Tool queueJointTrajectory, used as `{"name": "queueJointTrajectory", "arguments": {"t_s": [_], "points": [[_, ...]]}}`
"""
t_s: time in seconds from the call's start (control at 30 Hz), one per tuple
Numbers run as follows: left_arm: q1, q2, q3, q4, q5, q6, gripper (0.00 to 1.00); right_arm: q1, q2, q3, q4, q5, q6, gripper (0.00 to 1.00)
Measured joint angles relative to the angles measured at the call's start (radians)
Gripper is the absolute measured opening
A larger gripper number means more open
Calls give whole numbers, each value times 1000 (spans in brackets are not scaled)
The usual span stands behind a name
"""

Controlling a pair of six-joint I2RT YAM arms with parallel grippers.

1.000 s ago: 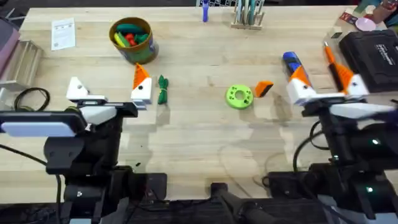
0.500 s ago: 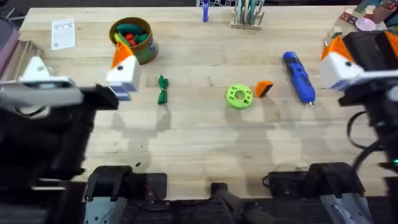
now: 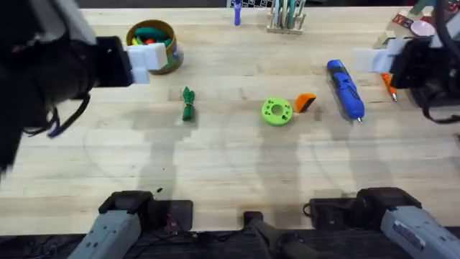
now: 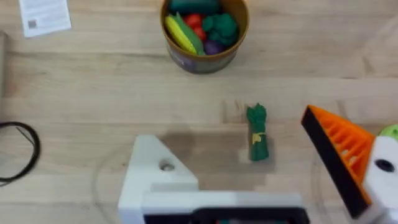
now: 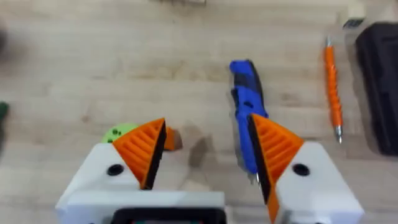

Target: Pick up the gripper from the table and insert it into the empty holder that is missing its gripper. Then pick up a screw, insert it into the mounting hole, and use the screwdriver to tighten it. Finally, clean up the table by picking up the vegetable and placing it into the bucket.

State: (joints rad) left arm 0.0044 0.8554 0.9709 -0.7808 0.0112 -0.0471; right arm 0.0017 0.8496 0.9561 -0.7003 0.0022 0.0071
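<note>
Overhead: one vegetable (image 3: pixel 187 103), one screwdriver (image 3: pixel 346 88).

Worktop: light butcher-block table (image 3: pixel 237 165) with visible plank seams, running across the whole overhead view.
Light: even and soft from above; faint blurred shadows lie on the wood.
Far edge: a small wooden rack (image 3: pixel 286 16) holding upright tools stands at the back of the worktop.
Left side: a white printed card (image 4: pixel 43 15) lies flat on the wood; a black cable loop (image 4: pixel 22 152) lies near it.
Right side: a black case (image 5: pixel 379 93) sits at the worktop's edge.
</note>
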Motion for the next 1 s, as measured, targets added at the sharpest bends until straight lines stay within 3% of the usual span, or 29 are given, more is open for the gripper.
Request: {"name": "queueJointTrajectory", "arguments": {"t_s": [0.27,0.63,0.77,1.0], "points": [[0,243,103,-109,4,0,985,0,215,106,-145,0,0,810],[-3,375,112,-142,20,-5,985,0,267,106,-146,0,0,813],[-45,447,128,-188,27,-45,985,0,267,107,-146,0,0,813],[-165,637,137,-189,43,-123,985,0,267,107,-146,0,0,811]]}}
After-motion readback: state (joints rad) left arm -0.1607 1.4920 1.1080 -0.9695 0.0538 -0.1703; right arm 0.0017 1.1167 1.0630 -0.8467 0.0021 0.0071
